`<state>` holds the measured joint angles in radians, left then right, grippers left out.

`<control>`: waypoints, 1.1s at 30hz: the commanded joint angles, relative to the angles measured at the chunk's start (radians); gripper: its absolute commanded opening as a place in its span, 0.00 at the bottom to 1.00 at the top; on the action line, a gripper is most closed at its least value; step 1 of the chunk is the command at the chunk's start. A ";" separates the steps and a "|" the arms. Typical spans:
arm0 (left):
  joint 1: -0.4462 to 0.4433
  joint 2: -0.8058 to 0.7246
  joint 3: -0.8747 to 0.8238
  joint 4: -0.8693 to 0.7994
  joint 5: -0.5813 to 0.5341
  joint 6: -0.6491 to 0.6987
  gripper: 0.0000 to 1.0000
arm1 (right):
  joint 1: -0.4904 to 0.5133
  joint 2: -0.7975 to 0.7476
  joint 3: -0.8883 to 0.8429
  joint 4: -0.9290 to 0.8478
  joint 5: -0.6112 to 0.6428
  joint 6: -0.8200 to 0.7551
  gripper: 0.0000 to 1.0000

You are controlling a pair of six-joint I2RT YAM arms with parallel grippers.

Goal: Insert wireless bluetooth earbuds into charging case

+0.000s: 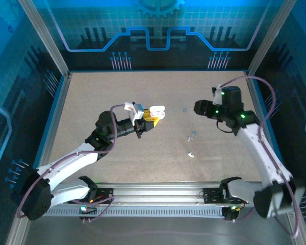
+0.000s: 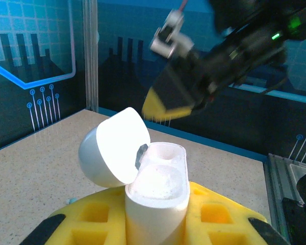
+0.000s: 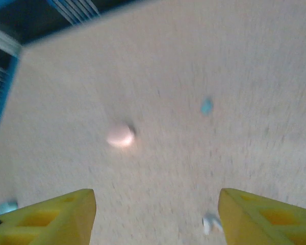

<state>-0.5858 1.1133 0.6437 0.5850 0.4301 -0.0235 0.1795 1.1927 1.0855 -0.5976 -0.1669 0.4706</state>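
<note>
Spanning the scene, the speckled tabletop [image 1: 117, 92] carries the loose pieces. The left end effector [image 1: 147, 122] is clamped around a white charging case [image 2: 155, 204] with its lid flipped open. The right end effector [image 3: 155, 214] hangs spread, grasping nothing. Tiny earbuds [image 3: 120, 136] lie scattered on the tabletop beneath it.

The white charging case [image 2: 155, 204] is standing upright, clamped in the left gripper [image 1: 152, 118], with its rounded lid [image 2: 115, 148] hanging open toward twelve o'clock. At four o'clock of it, a pale blue earbud [image 1: 193, 134] is lying loose, a whitish earbud [image 1: 191, 154] at its six o'clock. In the right wrist view, a blurred pinkish earbud [image 3: 120, 136] is lying at eight o'clock of a blue earbud [image 3: 206, 105].
</note>
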 commanded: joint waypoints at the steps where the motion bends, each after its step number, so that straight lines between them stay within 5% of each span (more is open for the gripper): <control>1: -0.007 -0.028 -0.006 0.055 -0.021 0.014 0.21 | 0.012 0.142 0.004 -0.190 -0.082 -0.044 0.63; 11: -0.009 -0.053 -0.004 0.023 -0.039 0.020 0.21 | 0.133 0.403 -0.012 -0.149 0.026 -0.056 0.60; 33: -0.011 -0.046 0.008 0.005 -0.037 0.008 0.22 | 0.173 0.518 -0.045 -0.102 0.112 -0.012 0.64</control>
<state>-0.5896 1.0805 0.6437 0.5804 0.4038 -0.0235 0.3420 1.6962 1.0504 -0.7086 -0.0593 0.4454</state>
